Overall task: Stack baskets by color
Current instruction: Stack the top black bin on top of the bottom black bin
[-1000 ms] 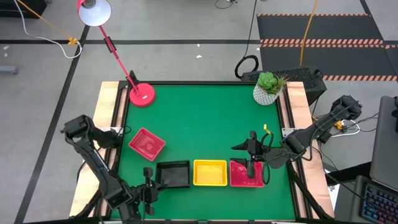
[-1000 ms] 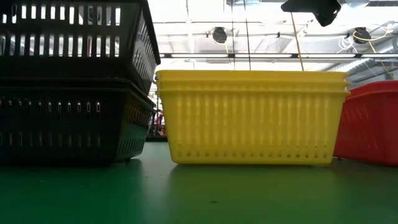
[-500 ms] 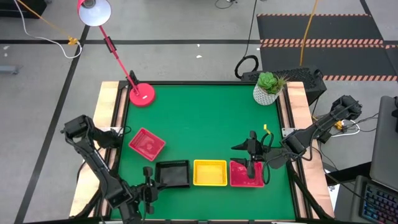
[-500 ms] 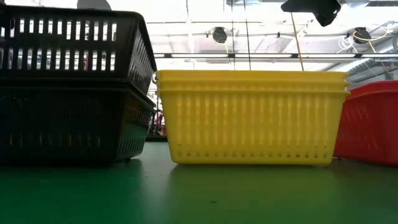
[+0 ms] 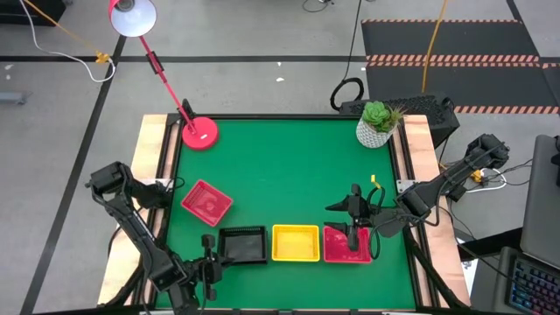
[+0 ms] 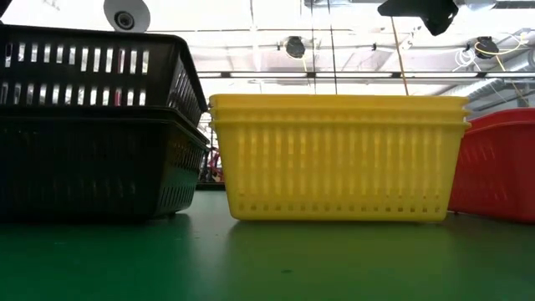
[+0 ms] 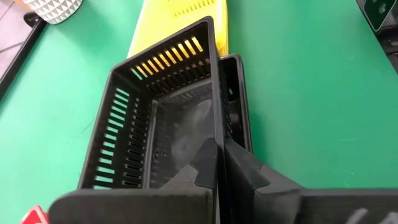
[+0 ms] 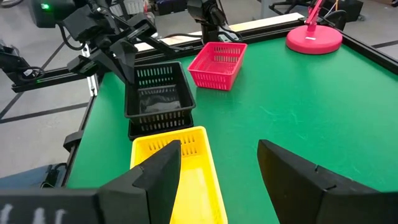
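My left gripper (image 5: 210,255) is shut on a black basket (image 6: 92,71), which sits tilted and partly nested in the black basket below (image 6: 92,167) at the near left. Right of these stand the yellow baskets (image 5: 296,242), nested, and then a single red basket (image 5: 337,251). My right gripper (image 5: 353,232) hangs open above this red basket with nothing between its fingers. One red basket (image 5: 206,201) rests alone on its bottom, farther back on the left. My left gripper pinches the upper black basket's near long wall (image 7: 217,127) at its left end, one finger inside the basket and one outside. The fingers (image 7: 202,168) come slanting down from the table's left, lying along the wall. The basket rests tilted in the black basket below.
A pink lamp base (image 5: 200,133) stands at the far left and a white plant pot (image 5: 375,127) at the far right. Open green table lies in the middle and far half (image 5: 289,166).
The upper black basket, held by my left gripper, has sunk deeper into the black basket beneath it. Its right end now sits lower than its left.
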{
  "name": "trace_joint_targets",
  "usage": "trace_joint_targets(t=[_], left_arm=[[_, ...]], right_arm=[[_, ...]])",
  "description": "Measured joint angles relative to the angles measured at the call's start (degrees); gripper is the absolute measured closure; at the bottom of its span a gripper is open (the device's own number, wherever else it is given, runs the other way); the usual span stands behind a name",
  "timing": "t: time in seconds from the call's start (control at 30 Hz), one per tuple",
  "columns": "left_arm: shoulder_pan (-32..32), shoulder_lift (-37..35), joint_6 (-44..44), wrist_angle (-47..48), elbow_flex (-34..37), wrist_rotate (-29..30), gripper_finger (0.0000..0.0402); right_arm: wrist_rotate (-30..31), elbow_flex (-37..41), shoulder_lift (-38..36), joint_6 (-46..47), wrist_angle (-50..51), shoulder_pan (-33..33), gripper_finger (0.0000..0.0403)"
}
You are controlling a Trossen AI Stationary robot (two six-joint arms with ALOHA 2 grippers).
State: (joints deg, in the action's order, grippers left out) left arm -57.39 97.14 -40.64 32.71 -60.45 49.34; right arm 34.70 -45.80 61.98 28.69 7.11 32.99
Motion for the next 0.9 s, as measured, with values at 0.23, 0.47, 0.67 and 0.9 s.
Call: trace_joint_targets(t=[0.23, 0.47, 0.67, 0.9], left_arm=[[0.00, 0.00, 0.22, 0.02, 0.00, 0.00, 0.0380], [1.04, 0.00, 2.12, -2.58, 0.05, -1.41, 0.0366], [2.19, 0.00, 3.42, -6.08, 2.52, -4.33, 0.0365], [2.14, 0.00, 2.42, -6.80, 3.45, -4.35, 0.0362]], right_arm=[[0.01, 0.00, 0.00, -0.02, -0.01, 0.00, 0.0197], [0.00, 0.00, 0.00, -0.44, 0.00, 0.00, 0.0197], [0.00, 0.00, 0.00, -0.44, 0.00, 0.00, 0.0197], [0.00, 0.00, 0.00, -0.85, 0.00, 0.00, 0.0197]])
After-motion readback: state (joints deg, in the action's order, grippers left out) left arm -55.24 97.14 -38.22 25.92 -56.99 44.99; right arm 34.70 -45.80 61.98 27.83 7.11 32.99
